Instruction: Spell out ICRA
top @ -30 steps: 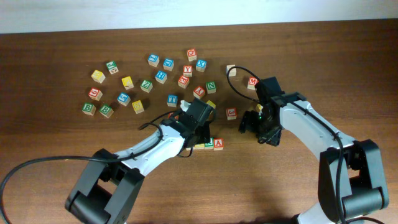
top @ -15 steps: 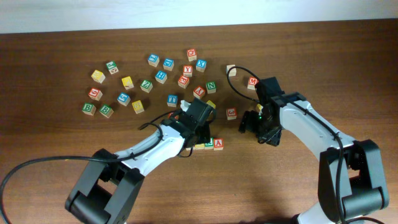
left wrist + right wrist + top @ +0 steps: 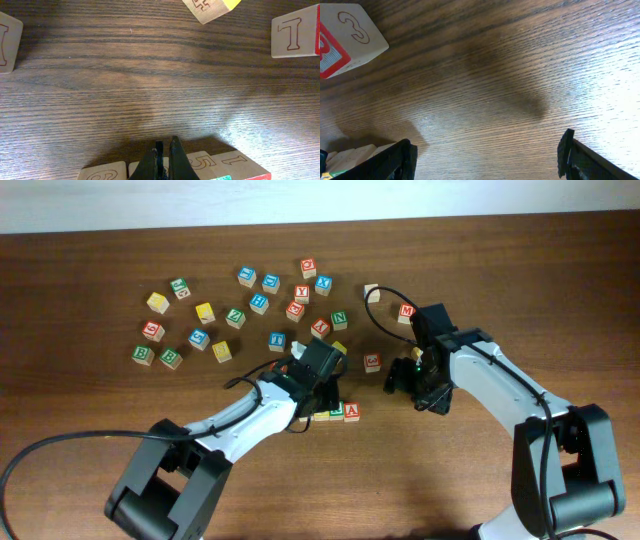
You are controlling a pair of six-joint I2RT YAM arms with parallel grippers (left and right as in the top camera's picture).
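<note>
— How does the left pincer (image 3: 162, 159) stand?

— Pinched tight, tips together, nothing between them. It hangs just over a short row of cubes at the near side of the surface (image 3: 520, 270).

— Which cubes are in that row?

— From overhead, the red A cube (image 3: 351, 412) is at the right end. The green R cube (image 3: 336, 410) touches it, and a yellow-faced cube (image 3: 321, 414) comes next; I cannot read its letter. The left arm hides whatever lies further left.

— And the right pincer (image 3: 487, 142)?

— Wide apart and empty, with only bare wood grain between the fingers. It hovers low, to the right of the row and clear of it.

— What is closest to it?

— A lone red-faced cube (image 3: 372, 362), just beside it. The right wrist view shows it in the top left corner, with a 3 on its pale side.

— Further out?

— The other letter cubes lie scattered across the far half, well apart from the row. Among them are a red M cube (image 3: 406, 311) and a green N cube (image 3: 339, 320).
</note>
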